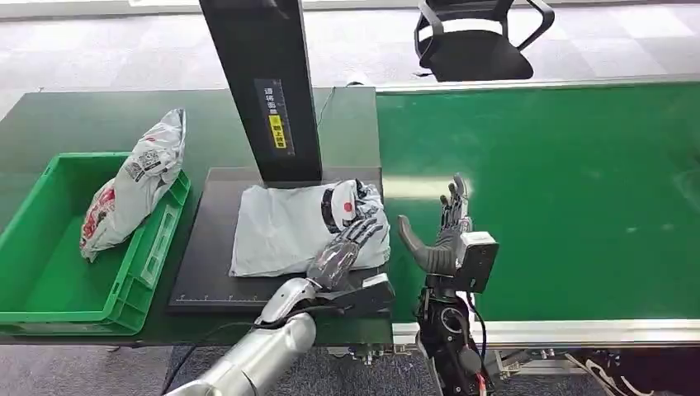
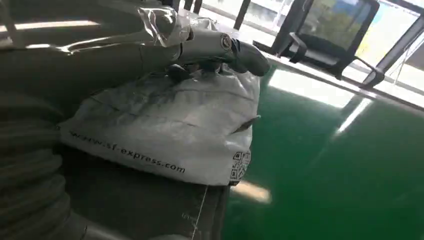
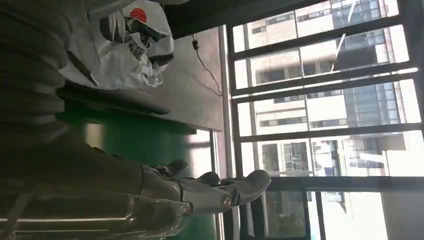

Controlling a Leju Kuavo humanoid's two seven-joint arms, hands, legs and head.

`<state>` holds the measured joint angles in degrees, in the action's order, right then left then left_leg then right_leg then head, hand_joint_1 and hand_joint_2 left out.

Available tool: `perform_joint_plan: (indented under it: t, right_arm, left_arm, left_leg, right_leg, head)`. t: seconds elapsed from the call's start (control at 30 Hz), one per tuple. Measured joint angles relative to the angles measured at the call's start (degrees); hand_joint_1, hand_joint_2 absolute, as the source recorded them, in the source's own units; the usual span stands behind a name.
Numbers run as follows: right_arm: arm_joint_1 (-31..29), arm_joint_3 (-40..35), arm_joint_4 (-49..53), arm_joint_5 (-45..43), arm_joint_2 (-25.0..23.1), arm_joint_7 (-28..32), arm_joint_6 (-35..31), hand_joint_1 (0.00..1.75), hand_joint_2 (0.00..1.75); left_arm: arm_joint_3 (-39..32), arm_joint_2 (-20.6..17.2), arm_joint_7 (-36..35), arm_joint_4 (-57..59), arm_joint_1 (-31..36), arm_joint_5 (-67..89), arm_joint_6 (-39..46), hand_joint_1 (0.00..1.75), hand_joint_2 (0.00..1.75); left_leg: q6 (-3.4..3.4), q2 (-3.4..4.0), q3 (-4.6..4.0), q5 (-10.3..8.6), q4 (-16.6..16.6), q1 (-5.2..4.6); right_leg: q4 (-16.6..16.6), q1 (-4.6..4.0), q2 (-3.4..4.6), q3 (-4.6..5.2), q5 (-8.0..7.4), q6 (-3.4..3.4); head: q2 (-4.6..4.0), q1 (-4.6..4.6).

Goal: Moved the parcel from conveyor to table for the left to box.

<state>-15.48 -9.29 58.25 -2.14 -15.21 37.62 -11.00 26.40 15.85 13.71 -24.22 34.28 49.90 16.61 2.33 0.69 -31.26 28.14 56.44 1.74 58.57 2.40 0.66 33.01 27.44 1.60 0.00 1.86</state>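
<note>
Grey parcel [image 1: 285, 227], red-black print; green conveyor [image 1: 561, 190]; green box [image 1: 49, 280].

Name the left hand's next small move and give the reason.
Probably keep the left hand open and press the grey parcel flat: its fingers lie on the parcel, flat on the black platform; the right hand is open and apart; the green bin waits.

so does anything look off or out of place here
Mostly tidy. One oddity: the grey parcel in the green bin leans over the bin's right wall instead of lying flat inside. The white parcel lies flat under the left hand.
</note>
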Motion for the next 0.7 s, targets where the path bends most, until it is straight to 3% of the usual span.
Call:
perform_joint_plan:
  t: [0.67, 0.7]
  right_arm:
    - [0.2, -0.2, 0.3, -1.0, 0.0, -0.6, 2.9, 0.00, 1.75]
    - [0.2, -0.3, 0.3, -1.0, 0.0, -0.6, 3.0, 0.00, 1.75]
  left_arm:
    - [-3.1, -0.3, -6.8, 5.3, 3.7, -3.0, 0.7, 0.00, 1.75]
    - [-3.1, -0.3, -6.9, 5.4, 3.7, -3.0, 0.7, 0.17, 1.75]
  left_leg:
    - [0.00, 0.00, -0.01, 0.00, 0.0, 0.00]
    - [0.00, 0.00, -0.01, 0.00, 0.0, 0.00]
  right_leg:
    - [0.0, 0.00, -0.01, -0.06, -0.02, 0.01]
    - [0.0, 0.00, -0.01, -0.06, -0.02, 0.01]
  head:
    - [0.00, 0.00]
    - [0.00, 0.00]
